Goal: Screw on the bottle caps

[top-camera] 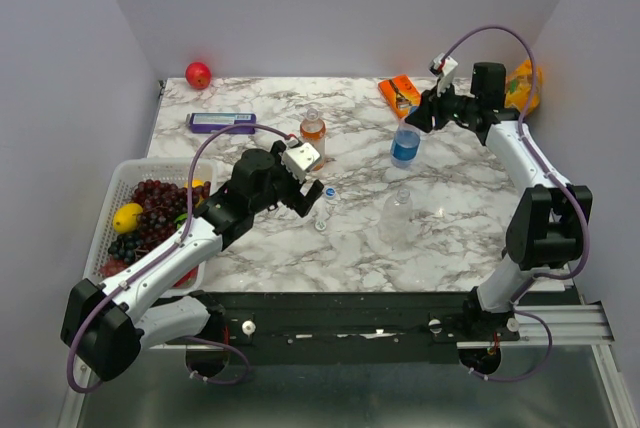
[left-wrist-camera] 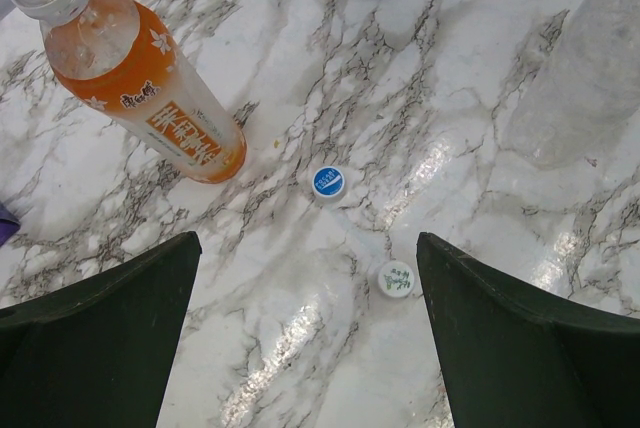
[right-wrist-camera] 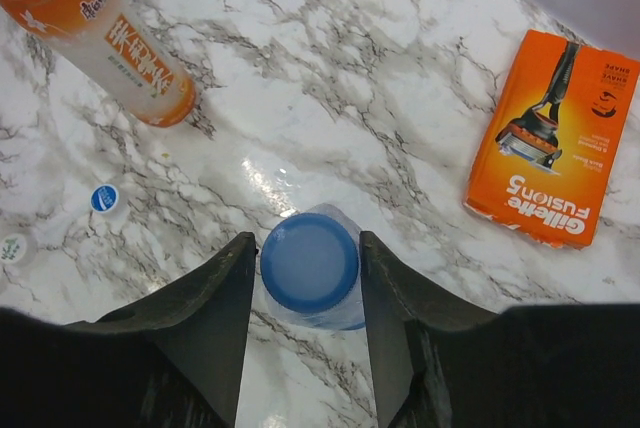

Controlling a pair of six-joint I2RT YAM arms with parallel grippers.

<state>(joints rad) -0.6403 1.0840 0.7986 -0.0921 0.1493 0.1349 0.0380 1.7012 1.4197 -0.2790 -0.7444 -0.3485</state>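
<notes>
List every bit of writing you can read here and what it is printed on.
"Gillette FUSION5": on the orange razor box, upside down in the right wrist view.
Too small: the other print on that box.
Too blurred: Chinese characters on the orange-drink bottle label.
Too small: white print on the loose blue cap.
Too small: green print on the whitish cap.
Unreadable: the purple box.
</notes>
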